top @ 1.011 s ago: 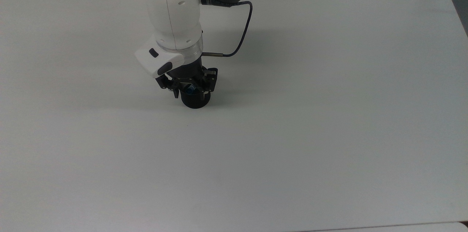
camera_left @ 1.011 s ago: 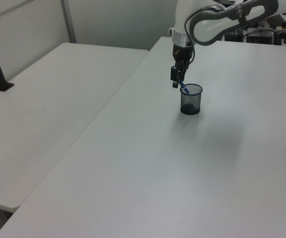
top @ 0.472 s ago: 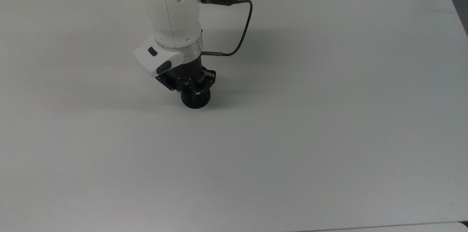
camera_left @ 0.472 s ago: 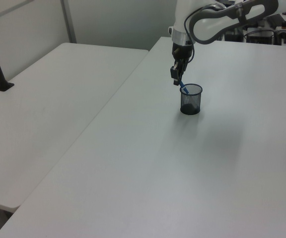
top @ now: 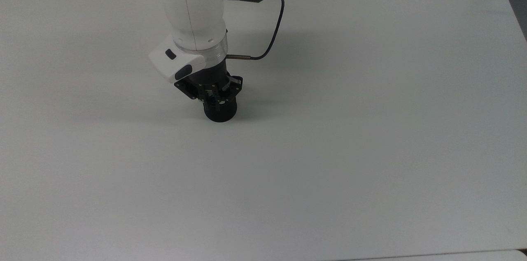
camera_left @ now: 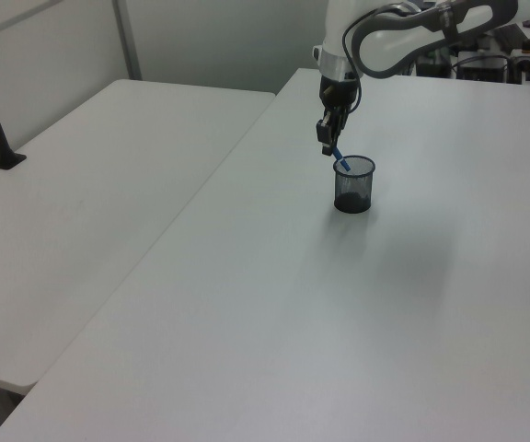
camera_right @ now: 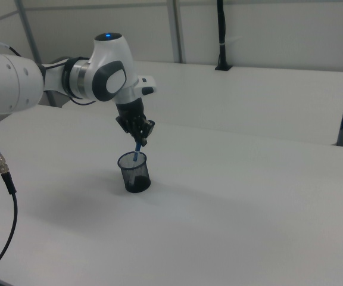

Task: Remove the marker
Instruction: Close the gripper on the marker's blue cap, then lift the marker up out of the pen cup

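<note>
Black mesh cup [camera_right: 134,172] is seen upright on the white bench [top: 329,150], w/ the marker [camera_right: 137,152] leaning inside it, blue upper end poking above the rim. The marker's top is pinched by the gripper [camera_right: 140,140], whose fingers are closed narrowly on it just above the cup; approx. half the marker appears to be inside the mesh. In the left view the marker [camera_left: 340,161] is tilted toward the gripper [camera_left: 328,147], lower end resting in the cup [camera_left: 354,183]. Risks, as judged: if lifted at an angle, the cup could be dragged or tipped by the marker against the rim; the slim barrel could also be lost from a tip-only pinch.
</note>
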You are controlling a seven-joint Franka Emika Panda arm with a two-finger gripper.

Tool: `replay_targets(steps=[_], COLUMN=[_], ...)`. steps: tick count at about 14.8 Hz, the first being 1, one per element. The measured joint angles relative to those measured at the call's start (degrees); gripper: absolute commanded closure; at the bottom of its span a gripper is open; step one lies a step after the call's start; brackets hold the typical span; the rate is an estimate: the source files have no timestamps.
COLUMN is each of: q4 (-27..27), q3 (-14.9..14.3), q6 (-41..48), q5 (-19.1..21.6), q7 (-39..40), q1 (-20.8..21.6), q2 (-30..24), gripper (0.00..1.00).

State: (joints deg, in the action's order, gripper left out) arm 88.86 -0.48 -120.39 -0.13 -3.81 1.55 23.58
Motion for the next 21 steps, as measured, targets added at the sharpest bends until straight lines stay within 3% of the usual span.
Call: replay_targets(steps=[12,15,21], q4=[-4.49,-5.0,-6.09], q3=[-0.26,-0.24,0.08], q6=[2.62,7.51,18.29], q5=[1.88,2.97,5.93], q7=[0.0,0.01,0.08], q1=[-0.34,-0.15,5.66], q2=[-5.46,-6.81,-6.95], gripper=[0.81,0.81,0.81])
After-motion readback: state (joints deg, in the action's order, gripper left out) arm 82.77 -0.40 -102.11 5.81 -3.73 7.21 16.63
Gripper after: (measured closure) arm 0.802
